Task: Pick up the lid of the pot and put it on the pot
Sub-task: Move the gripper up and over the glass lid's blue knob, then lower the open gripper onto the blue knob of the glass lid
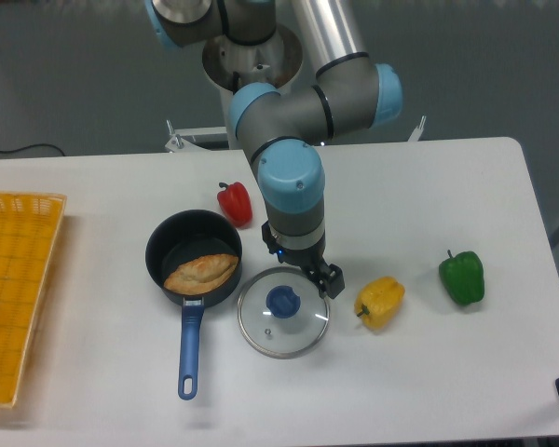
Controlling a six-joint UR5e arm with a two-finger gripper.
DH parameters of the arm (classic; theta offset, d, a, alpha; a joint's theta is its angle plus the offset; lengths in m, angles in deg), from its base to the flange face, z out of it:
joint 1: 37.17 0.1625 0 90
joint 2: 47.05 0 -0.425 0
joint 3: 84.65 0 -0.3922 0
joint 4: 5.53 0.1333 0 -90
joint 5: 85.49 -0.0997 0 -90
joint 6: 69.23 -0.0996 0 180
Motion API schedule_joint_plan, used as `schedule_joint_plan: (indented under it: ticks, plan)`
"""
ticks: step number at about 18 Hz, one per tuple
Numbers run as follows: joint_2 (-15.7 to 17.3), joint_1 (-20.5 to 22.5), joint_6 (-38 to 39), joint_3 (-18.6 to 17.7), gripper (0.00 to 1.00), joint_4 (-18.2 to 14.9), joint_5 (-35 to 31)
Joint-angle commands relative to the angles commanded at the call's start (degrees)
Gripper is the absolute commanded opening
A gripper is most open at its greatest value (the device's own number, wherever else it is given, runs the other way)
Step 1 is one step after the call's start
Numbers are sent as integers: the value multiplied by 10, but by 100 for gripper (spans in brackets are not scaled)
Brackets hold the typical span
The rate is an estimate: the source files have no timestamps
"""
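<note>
Pot lid [281,324], glass with a blue knob, lies flat on the white table [429,372] at lower centre of the frame, just right of the pot [167,246] and touching or almost touching it. The pot has a blue handle pointing to the bottom edge and holds a baked pastry [201,272]. The gripper [317,277] hangs over the upper right rim of the lid, with nothing in it; how wide the jaws are I cannot tell. A red pepper [235,203] lies above the pot, a yellow pepper [380,301] and a green pepper [461,277] lie to the right.
</note>
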Motion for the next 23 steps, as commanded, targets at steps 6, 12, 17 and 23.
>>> schedule_joint_plan:
  ticks: [6,12,17,23]
  plan:
    - [-18,-8,1,0,100,-1,2]
    - [-43,-19,59,-4,100,4,3]
    - [-57,-28,103,-9,100,12,1]
    - [-65,-33,105,-18,100,40,1]
